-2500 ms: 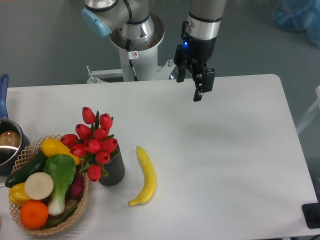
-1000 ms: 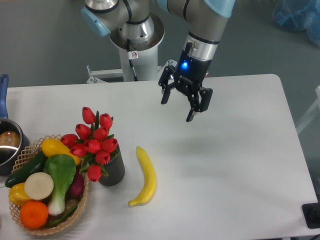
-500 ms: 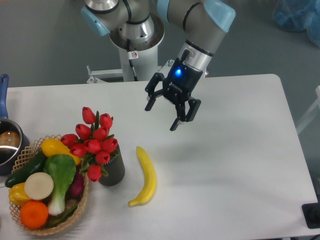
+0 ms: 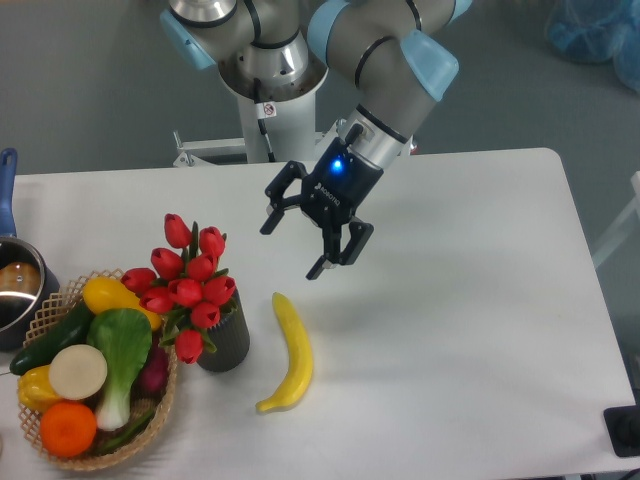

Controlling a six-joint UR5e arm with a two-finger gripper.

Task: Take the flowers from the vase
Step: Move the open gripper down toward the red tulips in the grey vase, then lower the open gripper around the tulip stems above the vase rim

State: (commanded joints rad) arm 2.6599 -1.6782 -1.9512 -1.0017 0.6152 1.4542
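Gripper: the gripper (image 4: 292,250) is hanging above the table with its fingers spread wide and nothing between them, tilted so that the tips are pointing toward 7 o'clock
Arm: a blue light is glowing on the wrist just behind the gripper, and the arm is reaching in from 12 o'clock
Flowers: the flowers (image 4: 187,282) are sitting in the vase, red buds fanning out wider than its mouth, at 8 o'clock from the gripper and apart from it
Vase: the vase (image 4: 230,341) is standing upright on the table, dark and ribbed (its left side is hidden behind blooms and leaves), touching or nearly touching the basket
Banana: a yellow banana (image 4: 290,352) is lying flat just beside the vase at its 3 o'clock, curving from 12 down to 7 o'clock
Basket: a wicker basket (image 4: 52,300) is sitting at 9 o'clock from the vase, holding an orange, a white round item, a green leafy vegetable, a cucumber and yellow produce
Pot: a metal pot (image 4: 14,285) with a blue handle is showing partly at the left edge, at 10 o'clock from the basket
Table: the white table (image 4: 470,330) is bearing everything
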